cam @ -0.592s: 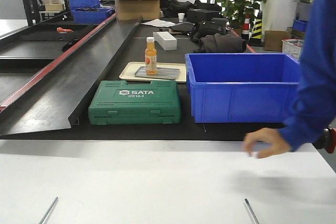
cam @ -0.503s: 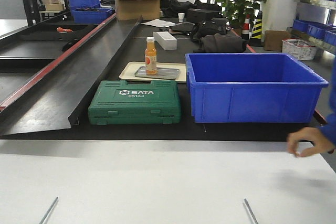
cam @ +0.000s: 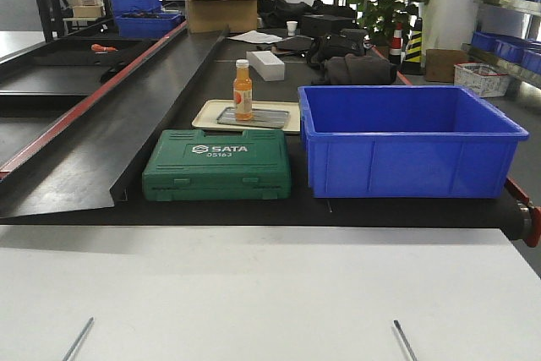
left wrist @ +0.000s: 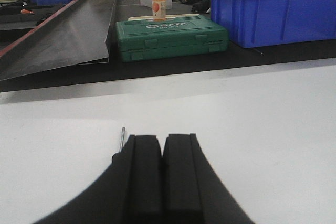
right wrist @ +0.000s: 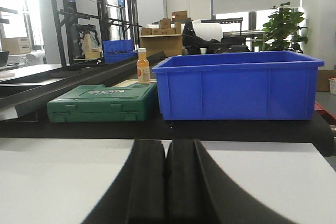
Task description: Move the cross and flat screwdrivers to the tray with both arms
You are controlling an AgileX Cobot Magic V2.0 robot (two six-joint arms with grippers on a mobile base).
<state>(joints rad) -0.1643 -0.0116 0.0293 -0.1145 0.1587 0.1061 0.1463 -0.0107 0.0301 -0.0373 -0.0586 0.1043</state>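
Only the thin silver shafts of the two screwdrivers show in the front view, at the bottom edge of the white table: the left shaft and the right shaft. Their handles are out of view. The grey metal tray lies on a cream tray far beyond the table. My left gripper is shut with nothing between its fingers, low over the table. A shaft tip pokes out just left of it. My right gripper is also shut and holds nothing. Neither arm shows in the front view.
An orange bottle stands on the grey tray. A green SATA tool case and a deep blue bin sit on the black surface behind the white table. A black ramp rises at the left.
A person's hand and blue sleeve at the table's right edge have pulled away to the right and out of view. The shafts have not moved.
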